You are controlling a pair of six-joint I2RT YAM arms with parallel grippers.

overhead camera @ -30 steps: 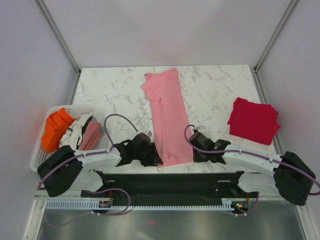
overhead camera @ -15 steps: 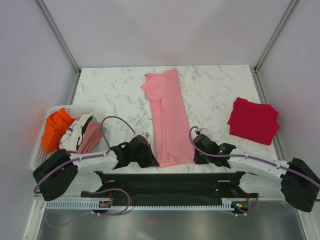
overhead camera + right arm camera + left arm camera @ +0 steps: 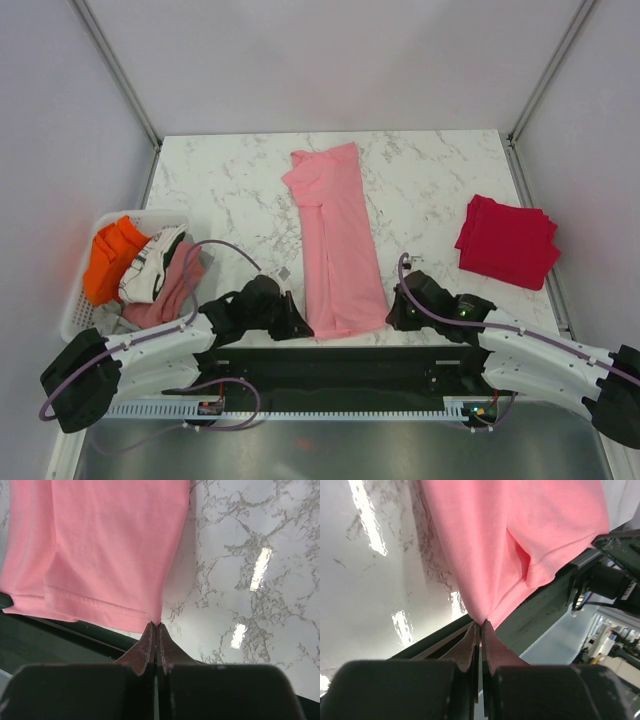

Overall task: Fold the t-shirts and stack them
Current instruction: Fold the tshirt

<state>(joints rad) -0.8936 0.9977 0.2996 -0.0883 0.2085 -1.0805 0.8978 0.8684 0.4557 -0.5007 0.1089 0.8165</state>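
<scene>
Bright overhead light is falling evenly. Glare patches are gleaming on the glossy white marble counter (image 3: 280, 630) up-right of the right jaws and up-left of the left jaws, whose bases are blurring.

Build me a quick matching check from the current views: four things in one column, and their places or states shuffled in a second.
1. pink t-shirt
2. red t-shirt
3. basket
4. left tool

A. white, at the left edge
B. shut on a near corner of the pink t-shirt
C. folded, on the right side
D. laid out long down the middle

Pairs: 1-D, 2-C, 3-A, 4-B
</scene>
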